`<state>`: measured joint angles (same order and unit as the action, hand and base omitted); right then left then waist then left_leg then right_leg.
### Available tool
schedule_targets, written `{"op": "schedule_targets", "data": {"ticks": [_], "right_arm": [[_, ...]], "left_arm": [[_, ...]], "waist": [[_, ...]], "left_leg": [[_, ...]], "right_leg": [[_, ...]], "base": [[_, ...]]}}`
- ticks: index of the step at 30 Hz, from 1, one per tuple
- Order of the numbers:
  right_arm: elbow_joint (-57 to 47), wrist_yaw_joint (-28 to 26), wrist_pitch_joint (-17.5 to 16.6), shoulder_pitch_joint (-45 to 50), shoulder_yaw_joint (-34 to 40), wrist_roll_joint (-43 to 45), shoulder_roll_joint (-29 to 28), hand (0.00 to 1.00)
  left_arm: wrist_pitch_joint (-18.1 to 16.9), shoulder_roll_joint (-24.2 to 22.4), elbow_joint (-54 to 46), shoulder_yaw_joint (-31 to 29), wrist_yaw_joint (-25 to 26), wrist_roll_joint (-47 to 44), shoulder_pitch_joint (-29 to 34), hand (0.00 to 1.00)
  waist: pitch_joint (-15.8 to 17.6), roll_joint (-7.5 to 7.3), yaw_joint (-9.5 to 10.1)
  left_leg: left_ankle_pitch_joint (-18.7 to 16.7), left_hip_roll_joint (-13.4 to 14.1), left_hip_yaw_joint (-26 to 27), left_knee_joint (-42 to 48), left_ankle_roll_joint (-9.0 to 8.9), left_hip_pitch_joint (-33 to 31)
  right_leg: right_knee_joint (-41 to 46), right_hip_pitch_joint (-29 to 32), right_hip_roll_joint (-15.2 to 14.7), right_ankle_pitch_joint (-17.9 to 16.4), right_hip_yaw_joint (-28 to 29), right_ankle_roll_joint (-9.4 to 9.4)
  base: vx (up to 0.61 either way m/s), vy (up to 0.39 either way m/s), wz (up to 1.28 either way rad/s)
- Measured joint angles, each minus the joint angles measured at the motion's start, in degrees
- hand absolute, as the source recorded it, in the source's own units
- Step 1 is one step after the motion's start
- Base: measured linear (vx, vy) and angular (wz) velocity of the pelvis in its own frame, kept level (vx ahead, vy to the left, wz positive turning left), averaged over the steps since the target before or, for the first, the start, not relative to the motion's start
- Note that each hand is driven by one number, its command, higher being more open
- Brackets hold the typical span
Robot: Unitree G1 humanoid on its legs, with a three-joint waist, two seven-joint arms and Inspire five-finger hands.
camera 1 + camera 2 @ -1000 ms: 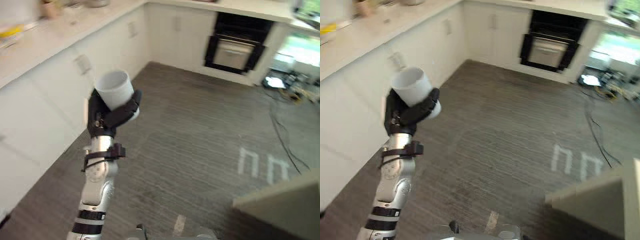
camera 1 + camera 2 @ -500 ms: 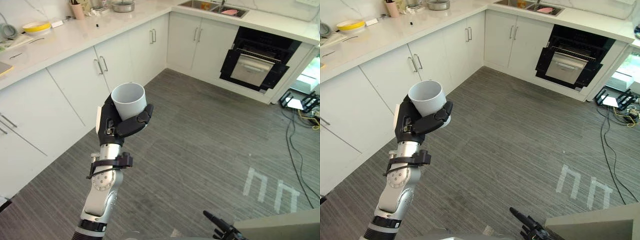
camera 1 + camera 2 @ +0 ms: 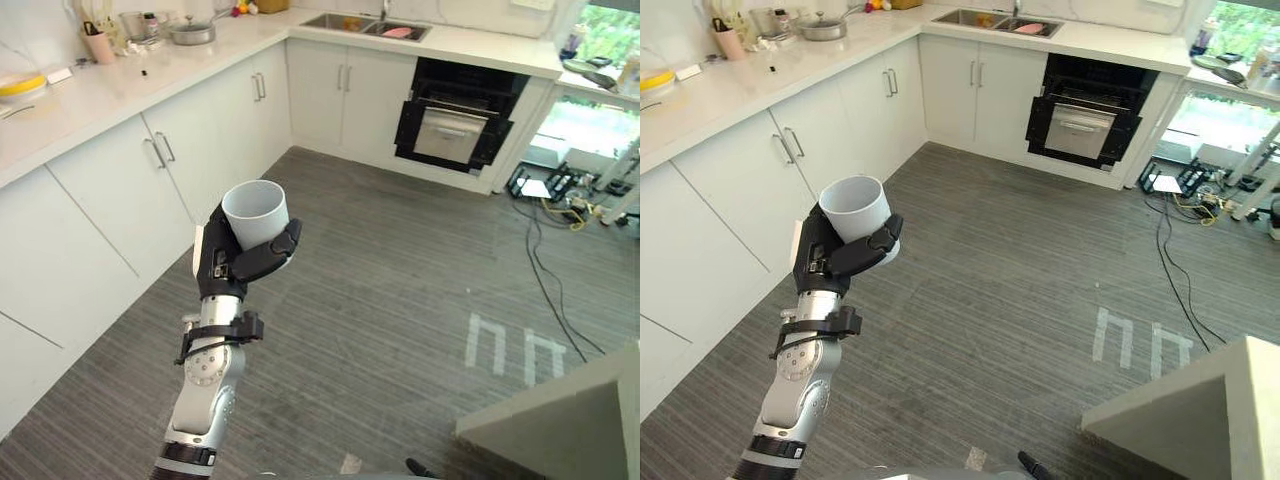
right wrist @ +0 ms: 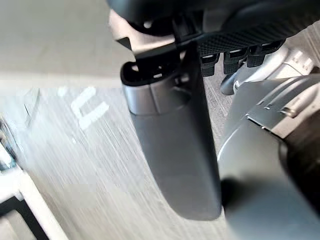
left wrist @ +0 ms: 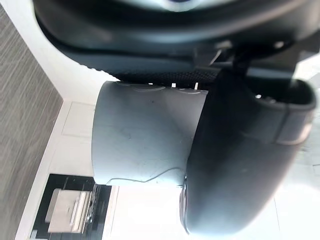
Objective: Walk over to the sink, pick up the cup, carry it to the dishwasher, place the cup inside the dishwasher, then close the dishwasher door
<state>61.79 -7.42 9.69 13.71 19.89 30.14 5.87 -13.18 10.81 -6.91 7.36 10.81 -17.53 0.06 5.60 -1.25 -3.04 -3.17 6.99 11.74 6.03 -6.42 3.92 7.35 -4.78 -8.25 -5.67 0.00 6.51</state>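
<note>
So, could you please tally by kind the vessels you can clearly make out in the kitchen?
Cup, white, held in the left hand: 1
Pan, on the worktop: 1
Bowl, yellow, on the worktop: 1
Utensil pot, pink, on the worktop: 1
Total: 4; the small items by the pan are too small to tell.

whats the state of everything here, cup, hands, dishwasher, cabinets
cup: upright, mouth up, looks empty, held in the air
left hand: shut on the cup
right hand: idle, nothing seen in it
dishwasher: door looks tilted out, partly open
cabinet doors: shut
</note>
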Motion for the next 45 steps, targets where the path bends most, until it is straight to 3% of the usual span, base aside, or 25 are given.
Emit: {"op": "schedule_targets", "data": {"ticks": [3,4,10,14,16,17,18,19,21,23,24,26,27,28,30,31,32,33,37,38,39,40,41,44,45], "right_arm": [[0.00,0.82,-0.49,0.48,0.06,0.13,-0.13,1.00],[0.17,2.04,-0.29,1.52,4.36,1.87,-1.45,1.00],[0.39,1.78,-0.27,1.51,4.42,1.88,-1.48,1.00],[2.11,-0.76,-0.47,0.34,4.53,1.89,-0.98,1.00],[2.96,-2.54,-0.54,-1.13,4.46,1.90,-0.89,1.00],[3.16,-3.75,-0.40,-2.09,4.39,2.06,-0.10,1.00],[3.23,-4.67,-0.40,-3.53,4.17,2.51,-0.09,1.00],[2.90,-5.90,-0.51,-3.75,3.99,4.77,-0.76,1.00],[2.38,-6.41,-1.38,-3.68,3.47,6.12,-0.03,1.00],[2.14,-6.48,-2.53,-4.21,2.40,6.66,0.05,1.00],[1.44,-6.80,-3.80,-4.16,2.43,6.96,-0.85,1.00],[0.05,-6.87,-4.36,-3.49,2.27,7.37,-1.78,1.00],[-0.25,-6.70,-4.37,-2.48,2.32,8.71,-2.49,1.00],[-0.25,-6.60,-4.39,-2.30,2.35,8.84,-2.58,1.00],[-0.26,-5.76,-5.34,-1.38,2.40,8.49,-2.77,1.00],[-0.23,-5.62,-5.75,-1.21,2.47,8.36,-2.39,1.00],[-0.35,-5.19,-6.60,-0.78,3.47,7.86,-1.60,1.00],[-0.70,-4.62,-7.34,-0.81,4.70,7.71,-1.55,1.00],[-6.04,-3.41,-9.85,0.51,4.43,7.75,-3.82,1.00],[-7.41,-3.16,-10.25,0.68,4.14,7.87,-3.93,1.00],[-9.14,-2.66,-10.83,0.92,3.29,7.91,-3.84,1.00],[-9.47,-2.55,-11.07,0.92,3.07,7.89,-3.85,1.00],[-9.94,-2.41,-11.80,0.99,2.12,7.75,-3.73,1.00],[-13.23,-2.26,-15.88,1.03,-1.09,6.55,-2.66,1.00],[-13.74,-2.10,-16.69,0.03,-2.61,6.56,-1.68,1.00]], "left_arm": [[-0.01,0.02,0.76,0.29,-0.01,-0.94,-0.01,0.00],[-0.75,3.00,10.03,3.35,0.33,-1.13,-2.89,0.00],[-0.74,2.61,10.00,3.25,0.06,-1.31,-2.81,0.00],[-0.74,-1.41,9.03,0.11,-0.46,-3.39,-0.73,0.00],[-0.72,-2.93,8.97,-1.12,-1.97,-6.67,0.18,0.00],[-0.45,-3.78,8.72,-0.67,-3.43,-8.77,0.34,0.00],[-0.68,-4.06,7.89,-0.83,-5.17,-9.79,-0.02,0.00],[-1.00,-3.94,7.52,-0.87,-6.90,-11.23,0.47,0.00],[-0.70,-4.75,7.54,-0.36,-7.69,-12.97,1.91,0.00],[-0.52,-4.31,7.52,0.05,-8.42,-13.38,2.32,0.00],[-1.02,-4.29,7.51,-0.06,-8.34,-13.38,2.09,0.00],[-1.04,-3.87,7.61,0.07,-7.73,-13.14,0.97,0.00],[-1.03,-3.83,7.67,1.17,-7.19,-12.58,-1.24,0.00],[-1.00,-3.73,7.67,1.43,-7.05,-12.45,-1.69,0.00],[0.35,-2.90,7.55,1.98,-6.25,-11.56,-4.32,0.00],[0.84,-3.09,7.59,1.91,-5.84,-11.58,-4.43,0.00],[2.28,-3.73,7.59,2.06,-5.77,-11.56,-4.35,0.00],[3.11,-4.30,7.55,2.24,-5.95,-11.55,-4.19,0.00],[3.13,-5.16,7.33,3.56,-6.49,-11.56,-1.86,0.00],[3.13,-5.61,7.09,4.05,-6.53,-11.56,-0.59,0.00],[3.13,-6.77,7.08,4.33,-6.66,-11.18,1.15,0.00],[3.13,-7.19,7.06,4.13,-6.66,-10.62,1.91,0.00],[3.13,-7.73,7.05,3.79,-6.66,-10.49,3.22,0.00],[3.13,-7.53,6.50,3.11,-7.51,-10.41,4.21,0.00],[3.12,-7.30,6.37,2.52,-7.84,-10.41,4.39,0.00]], "waist": [[-0.85,0.06,-0.98],[-1.92,1.60,-3.25],[-1.68,1.22,-3.10],[-1.46,1.43,-2.27],[-0.45,0.36,-1.80],[-0.28,1.42,-1.34],[1.31,0.09,-0.89],[2.97,-2.15,-0.82],[3.61,-2.36,-0.82],[3.87,-1.94,-1.04],[4.10,-1.03,-1.06],[3.87,-0.59,-1.24],[3.99,-0.31,-1.59],[3.99,-0.30,-1.65],[3.88,-0.79,-2.19],[3.96,-0.53,-2.68],[4.78,1.65,-2.88],[4.67,3.72,-2.71],[3.82,4.50,-2.33],[3.76,4.74,-2.22],[3.53,5.61,-2.23],[3.46,5.83,-1.95],[3.26,6.19,-1.29],[3.45,5.77,0.24],[3.77,5.28,0.71]], "left_leg": [[0.13,-0.19,2.01,-0.72,0.19,0.76],[2.06,-0.25,4.77,-4.66,0.29,4.11],[1.43,-0.17,4.26,-2.94,0.49,2.51],[-2.52,0.90,3.93,3.75,0.89,-1.38],[-6.18,0.70,4.28,10.41,1.31,-3.92],[-8.51,-0.85,5.57,13.61,3.65,-5.30],[-11.36,-1.03,7.09,15.33,5.30,-5.01],[-14.50,-2.37,6.55,19.75,5.82,-4.24],[-17.45,-2.54,6.37,23.01,5.51,-3.21],[-18.00,-2.77,6.00,21.58,6.31,-0.28],[-17.58,-2.13,6.00,18.92,6.07,2.15],[-16.92,-1.10,5.68,15.62,5.65,3.72],[-16.20,-0.83,4.57,12.30,5.35,4.87],[-15.97,-0.85,4.47,11.65,5.10,5.18],[-15.87,-2.03,3.43,8.87,1.64,8.59],[-16.47,-1.96,2.94,8.90,0.49,10.00],[-17.26,-0.89,2.73,8.25,-0.44,12.84],[-16.79,0.50,2.56,8.40,-0.66,14.31],[-14.28,2.93,-0.92,19.06,1.12,13.15],[-12.26,4.14,-1.21,25.84,1.54,10.58],[-3.82,7.12,-3.85,39.28,0.34,4.25],[1.83,8.41,-4.48,43.46,-0.16,2.12],[12.02,10.47,-4.45,47.38,0.61,0.34],[2.47,11.93,-3.89,62.01,7.12,-10.58],[-1.52,11.13,-2.24,61.28,7.35,-13.47]], "right_leg": [[-0.44,0.58,-0.08,0.34,1.89,0.34],[-4.29,-0.77,0.22,3.49,2.78,1.14],[-4.30,-0.39,0.44,3.51,2.11,1.10],[-0.12,2.59,0.97,1.60,2.13,0.09],[7.85,6.72,0.45,-2.26,3.30,-2.15],[11.60,7.51,-0.34,-3.80,2.23,-2.56],[28.16,12.45,-3.02,-7.61,-2.46,-4.13],[45.20,15.60,-6.97,-6.99,-7.49,-7.40],[51.12,16.59,-10.36,-3.59,-10.20,-9.46],[56.65,19.48,-11.20,4.79,-9.27,-9.94],[56.41,21.50,-9.20,-1.28,-9.53,-6.79],[45.43,22.48,-5.29,-5.19,-11.24,-5.33],[29.01,22.58,-2.27,-4.18,-12.96,-4.00],[25.15,22.58,-1.80,-3.31,-13.10,-3.64],[1.46,20.75,-0.76,7.24,-13.70,-2.35],[1.83,19.98,-0.79,11.16,-13.47,-2.97],[4.80,19.06,0.17,13.97,-13.40,-4.68],[9.99,19.96,1.28,11.14,-12.61,-7.50],[22.12,20.41,1.38,-0.16,-13.07,-7.17],[22.66,19.37,1.77,-2.21,-13.60,-7.74],[21.26,16.40,3.53,-4.06,-14.29,-8.00],[19.97,14.68,4.79,-4.42,-14.22,-8.29],[16.68,11.31,7.08,-4.54,-13.49,-8.62],[10.14,2.88,9.82,-5.69,-11.04,-10.54],[8.66,0.70,9.68,-6.06,-9.67,-10.38]], "base": [[-0.12,0.030,-0.29],[-0.03,0.012,-0.14],[0.00,-0.001,0.05],[-0.02,-0.010,-0.01],[-0.03,0.036,-0.12],[0.01,0.092,-0.10],[-0.01,0.073,0.03],[0.02,0.017,0.07],[0.07,0.048,0.06],[0.18,0.058,-0.02],[0.17,0.001,-0.09],[0.19,-0.051,0.11],[0.18,-0.076,0.35],[0.28,-0.124,0.43],[0.42,-0.190,0.34],[0.53,-0.215,0.30],[0.46,-0.170,0.21],[0.45,-0.172,0.12],[0.40,-0.237,0.14],[0.36,-0.209,0.07],[0.37,-0.189,-0.01],[0.41,-0.143,-0.22],[0.48,-0.079,-0.49],[0.54,-0.058,-0.43],[0.52,-0.030,-0.76]]}}
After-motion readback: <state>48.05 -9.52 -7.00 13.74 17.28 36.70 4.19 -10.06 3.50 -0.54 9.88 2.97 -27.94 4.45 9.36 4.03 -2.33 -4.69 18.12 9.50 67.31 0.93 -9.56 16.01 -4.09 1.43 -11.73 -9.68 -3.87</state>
